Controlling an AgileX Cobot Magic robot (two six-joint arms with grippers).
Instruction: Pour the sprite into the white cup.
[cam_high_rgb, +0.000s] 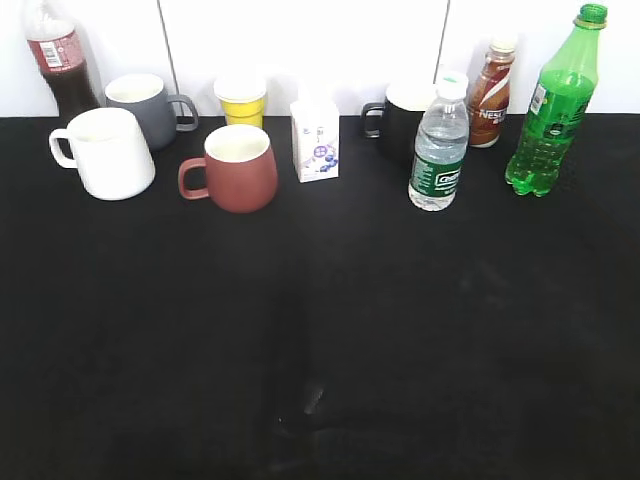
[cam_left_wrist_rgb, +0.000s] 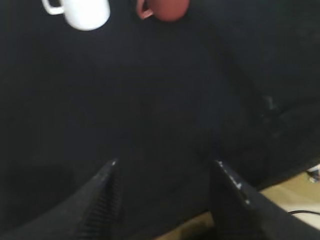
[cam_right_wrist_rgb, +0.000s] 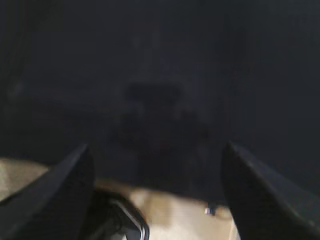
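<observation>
The sprite stands upright at the far right of the black bench, cap on, just right of a brown drink bottle and a clear water bottle. The white cup sits far across at the left, handle to the left, beside a reddish-brown mug, in front of a grey mug and a cola bottle. The left hand hangs spread over bare bench near its front edge, holding nothing; the right hand is likewise spread and empty.
</observation>
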